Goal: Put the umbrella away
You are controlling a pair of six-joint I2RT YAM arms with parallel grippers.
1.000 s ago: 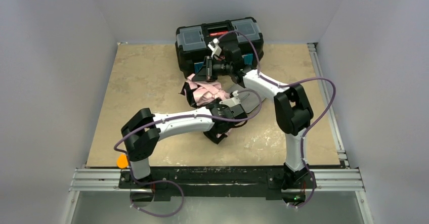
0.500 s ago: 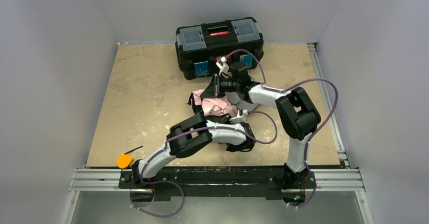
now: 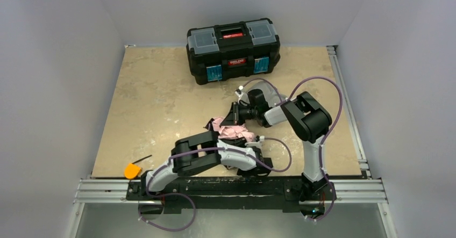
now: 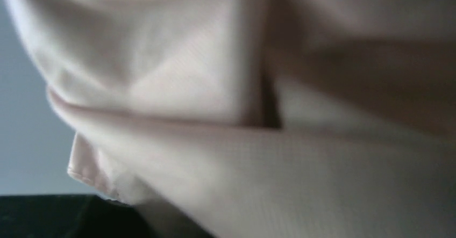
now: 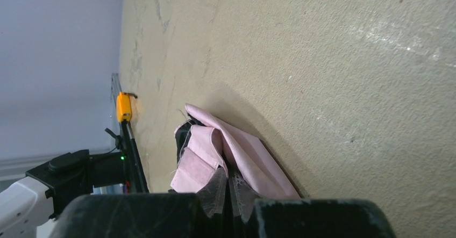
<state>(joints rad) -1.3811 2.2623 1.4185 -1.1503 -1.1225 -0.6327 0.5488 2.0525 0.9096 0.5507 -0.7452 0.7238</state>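
The umbrella (image 3: 232,131) is a crumpled bundle of pale pink fabric with black ribs, lying on the table between my two arms. From the far right, my right gripper (image 3: 235,114) reaches into it. The right wrist view shows this right gripper (image 5: 228,174) shut, with its fingertips pinching the umbrella's (image 5: 239,152) pink fabric and black inner part. My left gripper (image 3: 248,148) lies low against the bundle's near side. Pink umbrella cloth (image 4: 269,168) fills the left wrist view and hides the jaws.
A black toolbox (image 3: 233,47) with grey lid bins stands shut at the back of the table. A small orange object (image 3: 129,171) lies at the table's near left corner, also in the right wrist view (image 5: 123,106). Metal rails run along the near and right edges.
Both arms and the umbrella have come away from the toolbox toward the near edge. The left arm has folded back, with its elbow drawn in. The right gripper has stayed shut on the fabric.
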